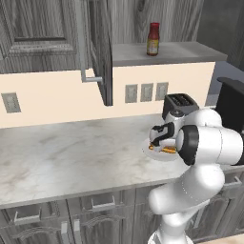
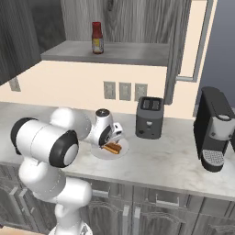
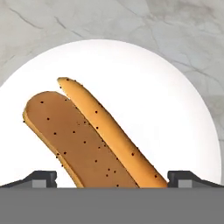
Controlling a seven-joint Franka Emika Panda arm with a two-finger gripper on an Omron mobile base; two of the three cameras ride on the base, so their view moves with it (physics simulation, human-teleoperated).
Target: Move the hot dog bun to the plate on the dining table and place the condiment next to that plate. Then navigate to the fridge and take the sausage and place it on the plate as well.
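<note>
On the marbled counter point(image 1: 71, 152) over grey cabinet doors, one hot dog bun point(image 3: 87, 135) lies split open on a small plain pale plate point(image 3: 175, 109), its two speckled halves side by side. Directly above it hangs the white arm's pincer point(image 3: 111, 178), released, its two dark fingertips point(image 3: 41, 178) set wide to either side of the bun's near end and apparently not touching it, though the tips sit at the very edge of the hand view. One black two-slot toaster point(image 2: 149, 117) stands just behind the plate, near the arm's wrist. One black coffee machine point(image 2: 214, 128) stands further along the counter, well apart from the plate. One dark red condiment bottle point(image 1: 153, 39) with a red cap and yellow label stands upright on a grey shelf point(image 2: 128, 54) above the backsplash, beside an open cabinet door point(image 1: 97, 47) that juts out over the counter. Three wall outlets point(image 2: 125, 91) sit in a row behind the toaster, and a fourth plate point(image 1: 10, 102) is set into the wall off to the far side.
</note>
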